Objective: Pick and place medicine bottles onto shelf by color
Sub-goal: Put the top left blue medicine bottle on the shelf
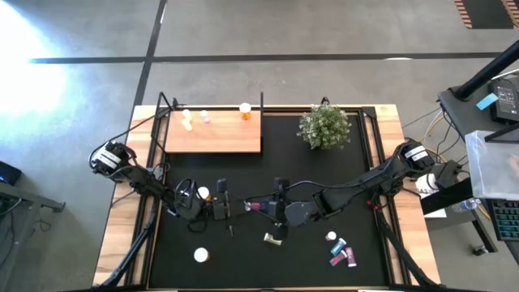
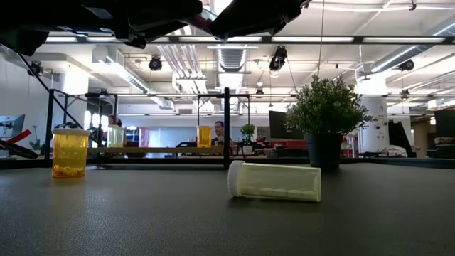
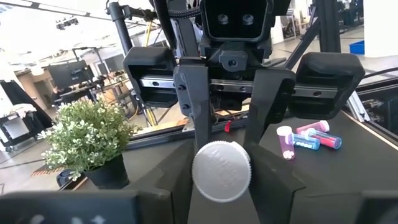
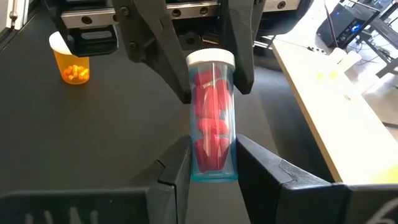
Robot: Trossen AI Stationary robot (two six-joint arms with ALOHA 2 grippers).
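Note:
A clear medicine bottle (image 4: 212, 118) with red-pink pills and a white cap hangs in the air over the middle of the black mat (image 1: 324, 186), also seen in the high view as the bottle (image 1: 253, 206). My left gripper (image 1: 231, 208) and my right gripper (image 1: 266, 208) face each other, each shut on one end of it. The shelf (image 1: 212, 134) lies at the far left with a yellowish bottle (image 1: 187, 120), a pale one (image 1: 204, 117) and an orange one (image 1: 245, 109) standing on it. My left gripper pinches the bottle's white-capped end (image 4: 211, 60) between its two fingers (image 4: 163, 56). It comes level from the table's left, fingers lying along the bottle. The cap's top (image 3: 221, 171) faces its wrist camera. The bottle is clear of the mat. My right gripper pinches the bottle's bottom end (image 4: 214, 167) between its two fingers (image 4: 264, 171). It comes from the table's right, slanting slightly down, fingers lying along the bottle. The bottle reaches out from it toward the left gripper, roughly level.
A green plant (image 1: 324, 126) stands at the far right of the mat. An orange bottle (image 1: 203, 193) stands beside the left gripper, another (image 1: 200, 255) near the front. A yellowish bottle (image 2: 276, 181) lies on its side. Several pink, blue and purple bottles (image 1: 340, 251) lie front right.

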